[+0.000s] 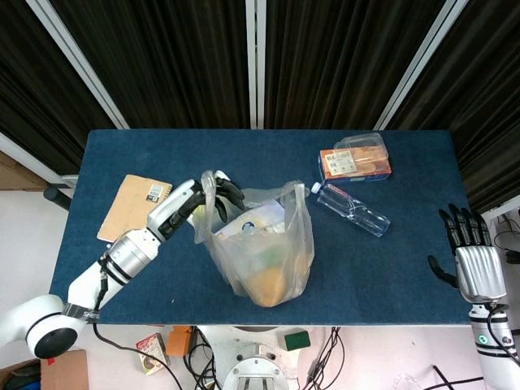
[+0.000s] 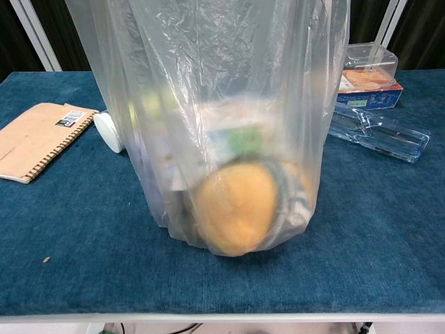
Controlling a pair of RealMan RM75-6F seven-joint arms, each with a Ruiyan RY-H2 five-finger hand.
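Currently: clear plastic bag (image 1: 262, 248) part-filled (round orange item inside), left hand (image 1: 213, 197) through its handle; clear plastic bottle (image 1: 351, 209) right of bag, unpacked; right hand (image 1: 471, 248) open, idle.

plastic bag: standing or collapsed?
Standing. The plastic bag sits upright on the table, mouth open upward, with the left hand through its handle; a round orange item lies at the bottom.

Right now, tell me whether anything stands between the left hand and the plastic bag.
Nothing visible does. In the head view the left hand is already through the left handle of the plastic bag. The notebook lies behind the arm, apart.
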